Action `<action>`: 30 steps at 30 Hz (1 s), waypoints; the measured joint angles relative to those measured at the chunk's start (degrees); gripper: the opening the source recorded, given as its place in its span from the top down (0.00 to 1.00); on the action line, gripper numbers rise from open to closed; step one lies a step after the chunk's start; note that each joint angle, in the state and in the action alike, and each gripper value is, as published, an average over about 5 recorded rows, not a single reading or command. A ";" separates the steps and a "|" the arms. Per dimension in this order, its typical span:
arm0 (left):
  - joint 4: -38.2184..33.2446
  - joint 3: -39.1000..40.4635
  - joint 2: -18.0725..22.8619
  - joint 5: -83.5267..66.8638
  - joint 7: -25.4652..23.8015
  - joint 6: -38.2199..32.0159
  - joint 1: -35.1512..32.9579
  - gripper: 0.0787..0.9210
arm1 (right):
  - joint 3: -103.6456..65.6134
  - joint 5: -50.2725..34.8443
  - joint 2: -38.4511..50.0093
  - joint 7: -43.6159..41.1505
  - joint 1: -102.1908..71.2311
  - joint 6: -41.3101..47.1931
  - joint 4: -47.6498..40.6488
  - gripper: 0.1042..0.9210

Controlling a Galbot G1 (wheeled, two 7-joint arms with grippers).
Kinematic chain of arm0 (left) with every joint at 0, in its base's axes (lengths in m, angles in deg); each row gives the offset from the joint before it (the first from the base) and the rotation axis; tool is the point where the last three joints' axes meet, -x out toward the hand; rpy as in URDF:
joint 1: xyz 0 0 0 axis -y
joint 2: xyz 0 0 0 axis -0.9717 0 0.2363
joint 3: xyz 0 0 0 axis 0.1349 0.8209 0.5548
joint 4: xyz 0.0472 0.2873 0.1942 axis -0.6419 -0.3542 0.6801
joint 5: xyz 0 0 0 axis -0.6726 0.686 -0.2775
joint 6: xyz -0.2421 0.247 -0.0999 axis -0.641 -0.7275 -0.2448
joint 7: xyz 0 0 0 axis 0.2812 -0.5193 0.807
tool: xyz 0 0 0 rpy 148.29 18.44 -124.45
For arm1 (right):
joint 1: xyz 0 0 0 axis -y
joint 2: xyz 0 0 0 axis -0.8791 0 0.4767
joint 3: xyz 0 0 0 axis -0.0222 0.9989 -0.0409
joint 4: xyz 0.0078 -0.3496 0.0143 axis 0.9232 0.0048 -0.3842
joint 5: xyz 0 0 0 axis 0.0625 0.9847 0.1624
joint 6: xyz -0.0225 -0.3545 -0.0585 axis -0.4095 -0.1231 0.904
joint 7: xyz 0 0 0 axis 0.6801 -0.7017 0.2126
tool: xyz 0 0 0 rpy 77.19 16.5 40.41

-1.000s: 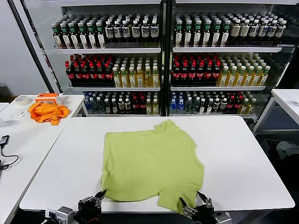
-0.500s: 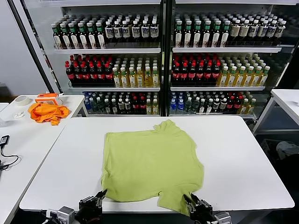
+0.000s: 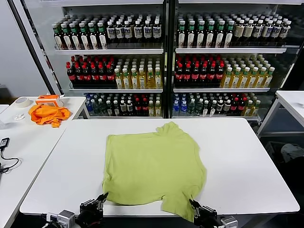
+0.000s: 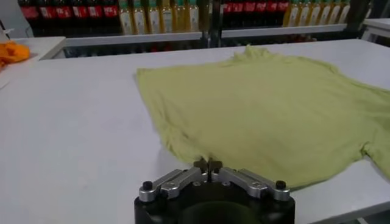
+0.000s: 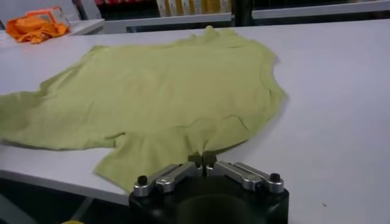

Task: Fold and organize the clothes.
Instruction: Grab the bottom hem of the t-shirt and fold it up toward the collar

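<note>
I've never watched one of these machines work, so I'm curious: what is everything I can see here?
T-shirt: one, lime green, spread flat on the middle table.
Table: one, white, in front of the robot.
Orange cloth: one, crumpled on the side table at far left.
Tape roll: one, pale, beside the orange cloth.
Drink shelves: two units behind the table, full of bottles.
Left tool: one, black, shut on the T-shirt's near edge.
Right tool: one, black, shut on the T-shirt's near sleeve.

Bare worktop (image 3: 247, 161) lies on both sides of the T-shirt (image 3: 154, 166); drink shelves (image 3: 166, 90) stand behind its far edge.
</note>
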 measured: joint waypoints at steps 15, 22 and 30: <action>-1.80 -2.14 -1.78 -1.11 0.61 -2.17 -1.83 1.00 | -3.05 -0.95 0.01 1.56 -1.14 0.98 4.06 1.00; 1.81 -0.95 -2.11 -3.65 -0.11 -4.22 3.58 1.00 | -1.62 -3.08 -0.88 2.81 7.40 2.96 0.11 1.00; 9.20 2.00 -1.84 -5.77 -1.65 -5.84 12.59 1.00 | 0.65 -4.51 -2.35 3.56 17.05 4.76 -5.70 1.00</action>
